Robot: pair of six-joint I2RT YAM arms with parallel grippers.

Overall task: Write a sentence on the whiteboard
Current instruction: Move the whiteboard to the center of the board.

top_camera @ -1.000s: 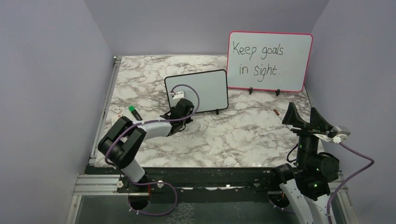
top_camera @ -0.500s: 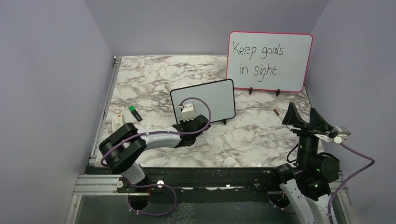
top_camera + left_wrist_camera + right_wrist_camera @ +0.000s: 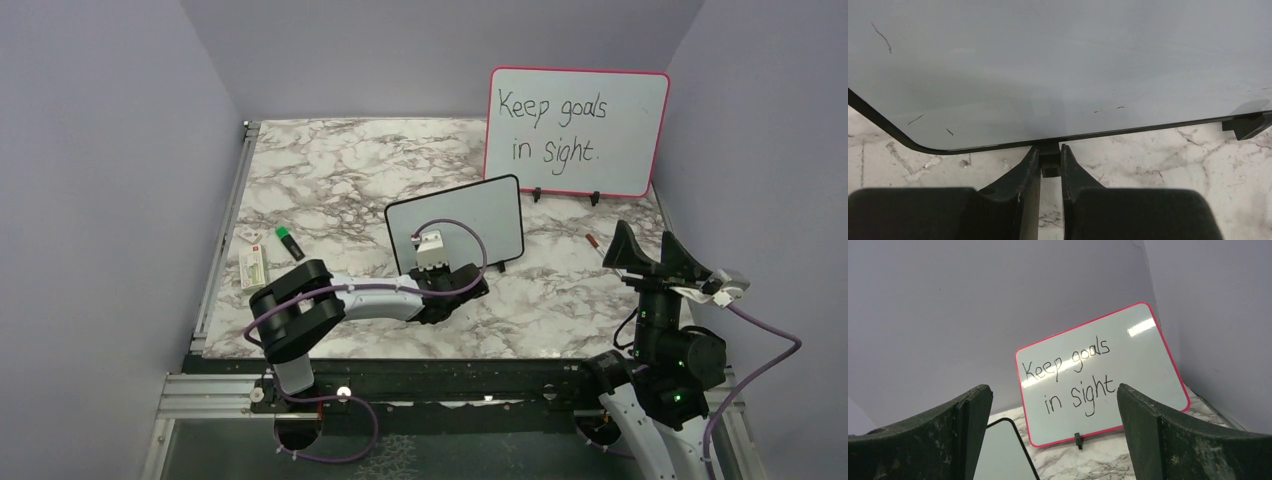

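The whiteboard (image 3: 470, 215), black-framed and blank, stands tilted in the middle of the table. No reddish-brown sentence shows on it; the left wrist view shows only a few faint stray marks on its face (image 3: 1058, 65). My left gripper (image 3: 447, 270) is shut on the board's left black foot (image 3: 1050, 162), at table level. The board's other foot (image 3: 1248, 125) stands free to the right. My right gripper (image 3: 645, 250) is open and empty, raised at the right side of the table and apart from the board. A corner of the whiteboard (image 3: 998, 455) shows low in the right wrist view.
The pink-framed board (image 3: 577, 130) reading "Keep goals in sight" stands at the back right, and also shows in the right wrist view (image 3: 1098, 375). A reddish-brown marker (image 3: 593, 240) lies near my right gripper. A green-capped marker (image 3: 288, 240) and a white eraser (image 3: 255, 265) lie at the left.
My left gripper has dragged the whiteboard by its foot to the right and nearer, turning it a little. The right arm has not moved.
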